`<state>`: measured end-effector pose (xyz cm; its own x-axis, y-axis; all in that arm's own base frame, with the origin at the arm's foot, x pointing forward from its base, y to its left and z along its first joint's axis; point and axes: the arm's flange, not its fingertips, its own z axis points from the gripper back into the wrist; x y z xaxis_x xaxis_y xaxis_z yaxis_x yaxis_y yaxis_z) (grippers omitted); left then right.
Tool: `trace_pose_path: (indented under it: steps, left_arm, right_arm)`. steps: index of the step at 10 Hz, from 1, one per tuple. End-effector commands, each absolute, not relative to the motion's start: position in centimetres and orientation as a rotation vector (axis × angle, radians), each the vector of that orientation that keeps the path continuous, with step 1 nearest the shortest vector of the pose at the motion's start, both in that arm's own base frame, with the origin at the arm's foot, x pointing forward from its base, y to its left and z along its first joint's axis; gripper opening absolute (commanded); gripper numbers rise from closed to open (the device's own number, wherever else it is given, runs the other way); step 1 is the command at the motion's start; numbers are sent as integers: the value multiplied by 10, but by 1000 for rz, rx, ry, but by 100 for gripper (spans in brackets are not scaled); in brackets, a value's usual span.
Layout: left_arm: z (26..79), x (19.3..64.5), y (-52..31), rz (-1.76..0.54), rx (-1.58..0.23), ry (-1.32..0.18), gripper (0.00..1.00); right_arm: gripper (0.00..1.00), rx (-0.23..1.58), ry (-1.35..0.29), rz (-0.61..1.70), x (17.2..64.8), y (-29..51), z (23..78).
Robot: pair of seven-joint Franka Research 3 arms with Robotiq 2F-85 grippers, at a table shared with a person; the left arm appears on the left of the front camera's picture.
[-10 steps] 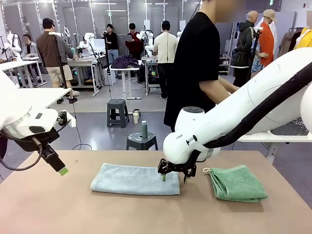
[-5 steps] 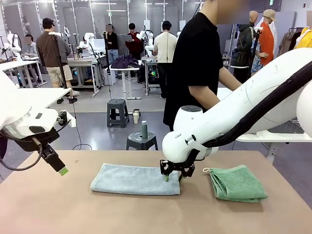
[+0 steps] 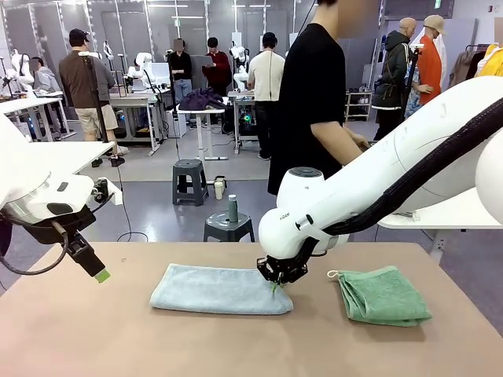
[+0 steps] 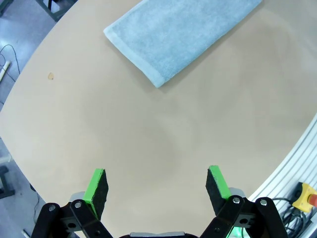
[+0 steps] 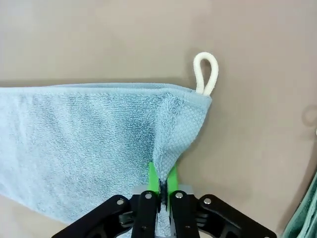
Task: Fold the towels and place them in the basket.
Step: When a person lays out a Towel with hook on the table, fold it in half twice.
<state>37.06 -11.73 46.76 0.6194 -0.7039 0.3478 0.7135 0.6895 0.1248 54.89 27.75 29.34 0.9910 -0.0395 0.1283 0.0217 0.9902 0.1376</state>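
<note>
Right claw (image 5: 160,184) clenched on pinched-up right end of pale blue-grey terry towel (image 3: 216,288), lying mid tan surface (image 3: 236,345). Folded mint-green terry towel (image 3: 383,295) lies apart, to its right. Left claw (image 4: 157,186) released, hovering above surface.

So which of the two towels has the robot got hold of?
The blue towel: the right gripper is pinching its right end, while the folded green towel lies untouched beside it.

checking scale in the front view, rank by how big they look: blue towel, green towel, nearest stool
1. blue towel, longest
2. green towel
3. stool, though it stands farther from the camera, so its true size is unsure
</note>
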Motion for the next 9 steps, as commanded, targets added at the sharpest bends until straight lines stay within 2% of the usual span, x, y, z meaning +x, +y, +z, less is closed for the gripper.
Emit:
trace_pose_path:
  steps: [1,4,6,9]
  left_arm:
    - [468,371,-120,-803,-15,-380,100]
    - [468,371,-120,-803,-15,-380,100]
    - [468,371,-120,-803,-15,-380,100]
    - [468,371,-120,-803,-15,-380,100]
  right_arm:
    - [0,100,-132,-60,549,283,288]
    - [0,127,-126,-30,544,280,314]
    - [0,41,-83,67,540,272,335]
    - [0,-65,-125,65,539,251,370]
